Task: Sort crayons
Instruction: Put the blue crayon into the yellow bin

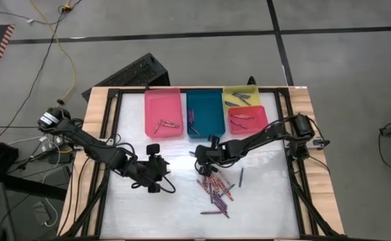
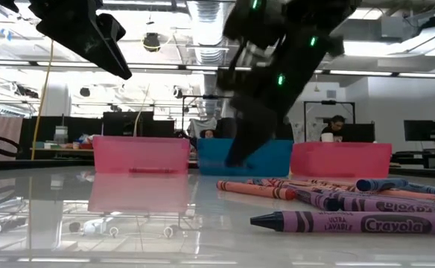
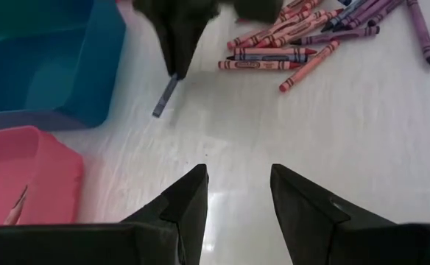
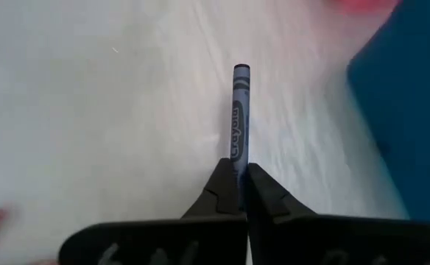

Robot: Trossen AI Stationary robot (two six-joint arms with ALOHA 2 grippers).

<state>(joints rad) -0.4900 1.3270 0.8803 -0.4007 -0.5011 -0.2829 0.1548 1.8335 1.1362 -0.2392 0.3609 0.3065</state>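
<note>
Crayons (image 1: 217, 191) lie in a loose heap on the tabletop (image 1: 262, 194), toward its near edge and right of centre; we see red, purple and blue ones among them. A few more rest in the pink tray (image 1: 163, 111), the teal tray (image 1: 204, 112), the yellow tray (image 1: 241, 96) and the red tray (image 1: 248, 118), which stand in a row along the far edge. Our right gripper (image 4: 240, 184) has its fingers clenched on one blue crayon (image 4: 238, 118), just in front of the teal tray. Our left gripper (image 3: 238, 193) hangs over bare tabletop left of the heap, in front of the pink tray, fingers parted and grasping nothing.
</note>
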